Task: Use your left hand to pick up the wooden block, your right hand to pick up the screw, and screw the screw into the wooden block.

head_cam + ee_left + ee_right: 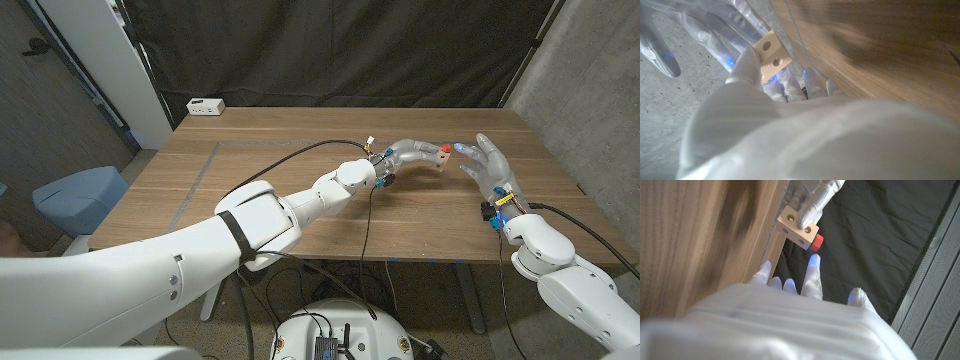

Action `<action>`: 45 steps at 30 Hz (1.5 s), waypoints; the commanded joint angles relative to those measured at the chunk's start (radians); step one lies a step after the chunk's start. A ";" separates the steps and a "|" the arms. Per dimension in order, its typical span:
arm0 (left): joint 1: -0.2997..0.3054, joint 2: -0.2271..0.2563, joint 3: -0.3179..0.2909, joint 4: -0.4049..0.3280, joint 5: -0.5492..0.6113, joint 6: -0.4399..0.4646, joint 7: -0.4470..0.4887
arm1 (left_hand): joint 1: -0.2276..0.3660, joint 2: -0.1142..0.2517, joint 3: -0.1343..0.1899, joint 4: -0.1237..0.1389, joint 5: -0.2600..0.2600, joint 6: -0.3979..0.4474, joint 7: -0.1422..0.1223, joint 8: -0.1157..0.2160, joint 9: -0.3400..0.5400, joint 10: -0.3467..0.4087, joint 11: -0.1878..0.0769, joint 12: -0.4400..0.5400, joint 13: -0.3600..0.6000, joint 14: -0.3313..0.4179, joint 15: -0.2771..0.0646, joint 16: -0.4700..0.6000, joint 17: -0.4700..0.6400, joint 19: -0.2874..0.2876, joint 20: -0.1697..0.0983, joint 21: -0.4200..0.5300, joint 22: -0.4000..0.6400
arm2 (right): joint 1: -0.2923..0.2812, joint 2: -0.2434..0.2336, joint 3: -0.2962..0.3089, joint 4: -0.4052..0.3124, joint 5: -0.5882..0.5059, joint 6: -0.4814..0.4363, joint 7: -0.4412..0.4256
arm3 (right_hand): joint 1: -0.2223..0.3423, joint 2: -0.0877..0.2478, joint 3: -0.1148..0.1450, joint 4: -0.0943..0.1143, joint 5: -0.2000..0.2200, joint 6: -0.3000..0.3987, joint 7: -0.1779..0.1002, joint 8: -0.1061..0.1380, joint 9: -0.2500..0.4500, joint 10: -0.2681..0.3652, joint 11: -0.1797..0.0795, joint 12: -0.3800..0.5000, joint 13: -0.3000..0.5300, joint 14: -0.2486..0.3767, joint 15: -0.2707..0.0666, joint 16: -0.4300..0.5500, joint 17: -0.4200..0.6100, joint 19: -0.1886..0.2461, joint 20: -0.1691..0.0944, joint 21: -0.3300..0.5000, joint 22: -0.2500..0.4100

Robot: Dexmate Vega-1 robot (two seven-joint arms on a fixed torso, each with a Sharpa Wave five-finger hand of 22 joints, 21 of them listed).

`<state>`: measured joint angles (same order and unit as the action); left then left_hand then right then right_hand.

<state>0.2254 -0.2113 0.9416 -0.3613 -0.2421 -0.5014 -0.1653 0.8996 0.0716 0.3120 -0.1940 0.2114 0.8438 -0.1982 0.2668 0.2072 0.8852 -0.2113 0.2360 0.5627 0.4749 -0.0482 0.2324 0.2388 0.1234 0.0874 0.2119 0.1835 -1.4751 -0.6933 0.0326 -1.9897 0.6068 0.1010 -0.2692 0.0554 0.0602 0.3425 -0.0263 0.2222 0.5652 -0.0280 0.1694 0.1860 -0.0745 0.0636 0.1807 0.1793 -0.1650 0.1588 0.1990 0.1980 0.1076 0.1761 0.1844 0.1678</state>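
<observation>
A wooden bench fills the middle of the frame. At its upper left corner sits a small white box. A black curtain hangs across the top. At left stands a blue chair.

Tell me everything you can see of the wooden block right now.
The wooden block is a small oblong block of pale, unfinished-looking wood with round holes drilled in its visible faces. The left hand holds it in its fingers, lifted off the table. A red screw sits against one face, apparently in one of the holes; how deep it goes cannot be told. The right hand is close by with fingers spread, its fingertips just short of the screw.
</observation>
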 commanded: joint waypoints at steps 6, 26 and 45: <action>-0.002 -0.002 0.004 0.001 -0.001 0.004 0.006 | -0.018 0.039 0.046 0.043 0.005 0.077 0.031 0.008 0.003 0.010 -0.003 0.016 0.005 0.009 -0.095 -0.001 0.005 0.009 0.000 0.000 0.003 | 0.030 -0.023 -0.017 0.025 0.029 -0.010 0.036 | -0.013 -0.008 -0.006 0.004 -0.001 -0.061 -0.001 -0.004 0.002 -0.040 0.009 -0.006 0.003 -0.035 0.007 -0.008 0.006 -0.024 0.006 -0.002 0.003; -0.011 -0.003 0.006 0.001 -0.005 0.031 0.007 | -0.017 0.039 0.045 0.042 0.005 0.080 0.032 0.010 0.003 0.011 -0.003 0.016 0.005 0.009 -0.096 -0.001 0.006 0.009 0.000 0.000 0.003 | 0.074 -0.035 -0.050 0.055 0.046 -0.001 0.057 | -0.021 -0.010 -0.011 0.009 0.000 -0.080 -0.004 0.010 0.001 -0.059 0.012 0.000 0.003 -0.045 0.011 -0.005 0.008 -0.034 0.006 0.000 0.003; -0.009 0.013 0.009 -0.037 -0.011 0.073 0.011 | -0.017 0.039 0.045 0.042 0.004 0.077 0.031 0.009 0.003 0.011 -0.003 0.016 0.005 0.008 -0.095 0.000 0.006 0.009 0.001 0.000 0.003 | 0.087 -0.042 -0.062 0.054 0.047 -0.002 0.042 | -0.019 -0.006 -0.012 0.012 0.002 -0.001 0.010 0.039 0.001 -0.036 -0.003 0.012 0.003 -0.040 0.008 0.001 0.007 -0.032 0.008 0.004 0.003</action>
<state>0.2115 -0.2103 0.9492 -0.3718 -0.2505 -0.4456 -0.1562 0.8995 0.0716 0.3120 -0.1940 0.2115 0.8438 -0.1982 0.2668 0.2072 0.8860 -0.2105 0.2360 0.5627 0.4749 -0.0482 0.2324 0.2388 0.1235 0.0874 0.2119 0.1834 -1.3968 -0.7323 -0.0217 -1.9375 0.6519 0.0998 -0.2188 0.0425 0.0474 0.3313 -0.0150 0.2217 0.5473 -0.0200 0.1996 0.1845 -0.1145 0.0622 0.1884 0.1791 -0.1700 0.1643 0.1913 0.2024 0.0766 0.1806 0.1844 0.1678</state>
